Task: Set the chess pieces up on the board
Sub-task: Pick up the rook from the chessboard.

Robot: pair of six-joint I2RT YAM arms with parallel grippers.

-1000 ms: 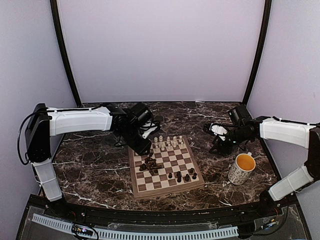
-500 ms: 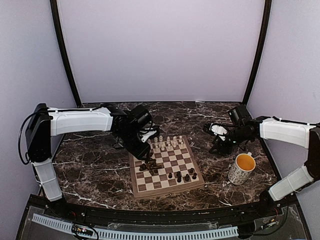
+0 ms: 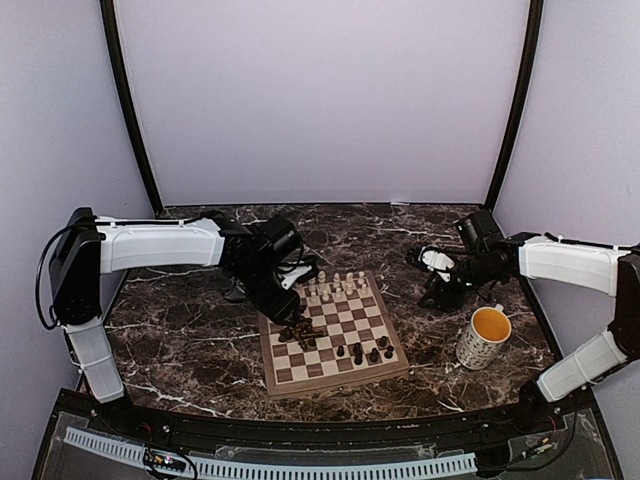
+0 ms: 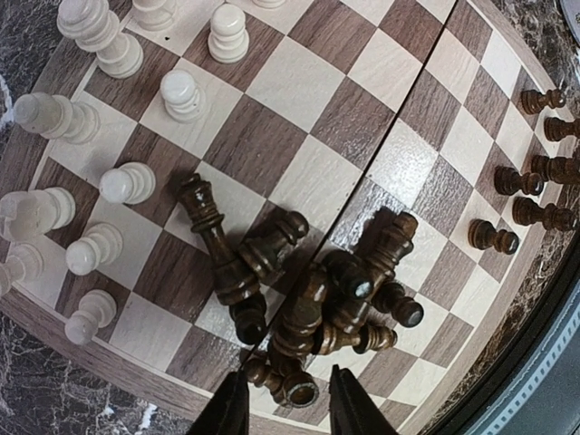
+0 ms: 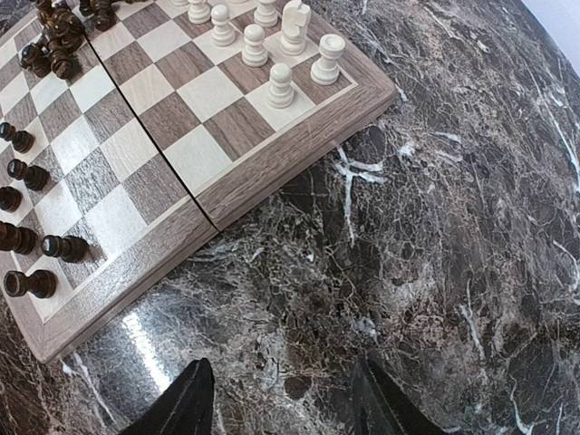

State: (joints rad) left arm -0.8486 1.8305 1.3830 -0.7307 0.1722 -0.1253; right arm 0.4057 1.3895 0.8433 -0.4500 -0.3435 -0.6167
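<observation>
- The left arm [image 3: 160,243] reaches from its base at the left edge across the tabletop [image 3: 190,335]. Its forearm is close to level and its wrist is bent down over the left rim of the board [image 3: 340,384].
- The left end effector [image 4: 285,399] hangs above that rim with its fingers spread, and nothing is pinched between them.
- Just beyond its tips, dark chess pieces [image 4: 317,304] lie toppled in a heap across the board's centre seam, close to the left border.
- Pale chess pieces [image 3: 337,286] fill the two far rows. A few more dark ones stand upright along the near rows, on the right half.
- The right arm [image 3: 575,262] comes in from the right edge, forearm level and aimed at the middle.
- The right end effector [image 5: 284,390] points down over bare marble just off the board's right side. Its fingers are spread and hold nothing.
- The board lies mid-tabletop, turned slightly, with open marble to its left, behind it and along its right side.
- A speckled mug [image 3: 484,338] stands on the right, apart from the board and near the right arm's wrist.
- Lilac walls close the space at the back and on both sides.
</observation>
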